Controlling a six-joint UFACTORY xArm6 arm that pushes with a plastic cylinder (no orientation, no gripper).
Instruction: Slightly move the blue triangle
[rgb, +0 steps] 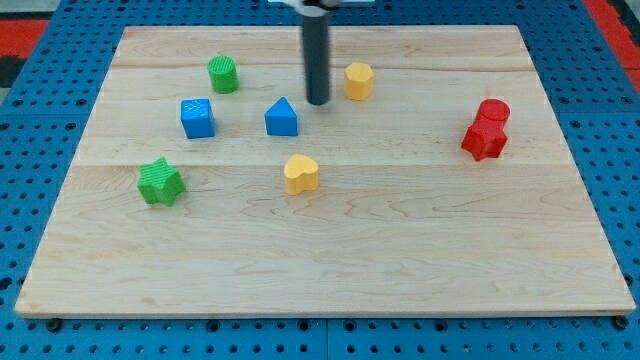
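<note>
The blue triangle (282, 118) lies on the wooden board (330, 250), left of centre in the upper half. My tip (318, 102) is at the end of the dark rod, just to the upper right of the blue triangle, with a small gap between them. A blue cube (197, 117) sits to the triangle's left.
A green cylinder (223, 74) is at the upper left and a green star (160, 182) at the left. A yellow hexagon (359, 80) is right of the rod, a yellow heart (301, 173) below the triangle. Two red blocks (487, 129) touch at the right.
</note>
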